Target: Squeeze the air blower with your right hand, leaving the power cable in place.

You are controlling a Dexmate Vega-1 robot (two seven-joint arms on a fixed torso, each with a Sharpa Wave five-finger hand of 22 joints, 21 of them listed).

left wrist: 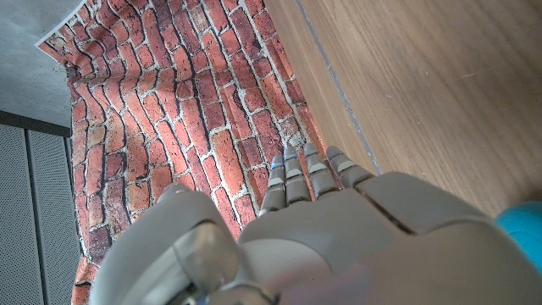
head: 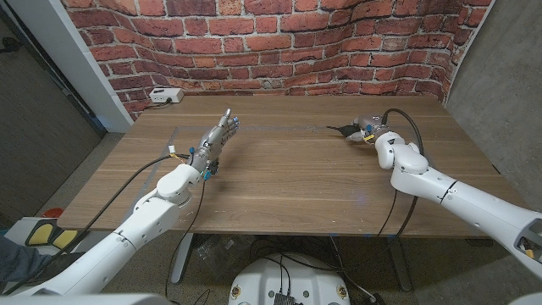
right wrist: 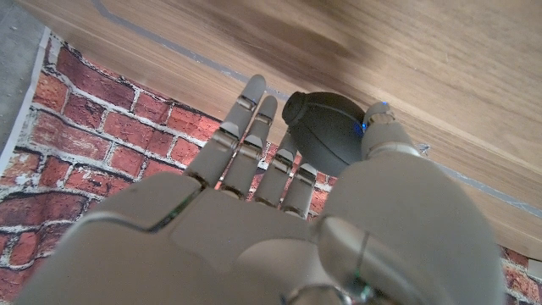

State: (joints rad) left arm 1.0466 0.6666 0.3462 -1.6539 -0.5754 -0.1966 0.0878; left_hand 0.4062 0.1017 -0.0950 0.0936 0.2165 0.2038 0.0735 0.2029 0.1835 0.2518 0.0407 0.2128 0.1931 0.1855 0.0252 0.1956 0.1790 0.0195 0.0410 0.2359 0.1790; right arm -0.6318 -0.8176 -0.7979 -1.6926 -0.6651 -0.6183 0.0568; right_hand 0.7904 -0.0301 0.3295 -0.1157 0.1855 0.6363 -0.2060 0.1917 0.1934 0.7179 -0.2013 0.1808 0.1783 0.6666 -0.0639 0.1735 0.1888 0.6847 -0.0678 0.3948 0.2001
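Right wrist view: right hand (right wrist: 279, 220) fingers (right wrist: 246, 127) cup the air blower (right wrist: 326, 131).

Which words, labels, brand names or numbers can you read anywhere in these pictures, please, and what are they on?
None can be read.
The air blower by the right hand shows a plain dark surface.
The white box at the table's far corner is too small to show any marking.
The left hand bears no text.

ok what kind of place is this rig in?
Looks like an indoor lab or demo room: a bare wooden table against a brick-pattern wall, with a white power box at the table's far left corner.
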